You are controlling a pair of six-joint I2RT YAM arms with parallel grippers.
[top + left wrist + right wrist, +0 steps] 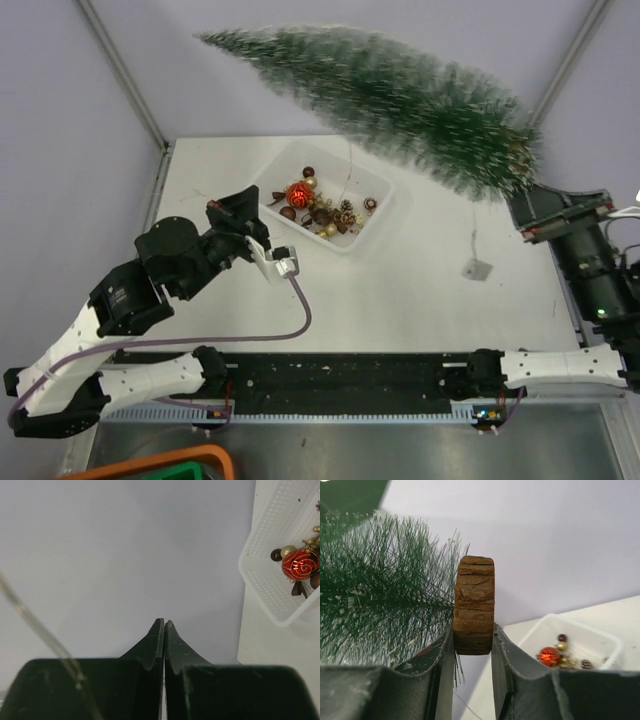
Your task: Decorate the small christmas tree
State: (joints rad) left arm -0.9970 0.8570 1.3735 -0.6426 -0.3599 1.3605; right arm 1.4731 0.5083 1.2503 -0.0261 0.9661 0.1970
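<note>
The small christmas tree (400, 95), dark green with frosted bristles, hangs in the air on its side, tip pointing to the far left. My right gripper (528, 200) is shut on its brown wooden disc base (474, 605); the bristles (375, 595) fill the left of the right wrist view. My left gripper (232, 210) is shut and empty, just left of the white tray (375, 215). The tray holds a red bauble (299, 192), gold and brown baubles and pinecones. The red bauble also shows in the left wrist view (300, 564) and the right wrist view (550, 656).
A small grey tag (474, 269) on a thin string hangs from the tree, right of the tray. A purple cable (250, 335) loops across the table from the left arm. An orange-rimmed bin (160, 462) sits below the near edge. Grey walls enclose the back.
</note>
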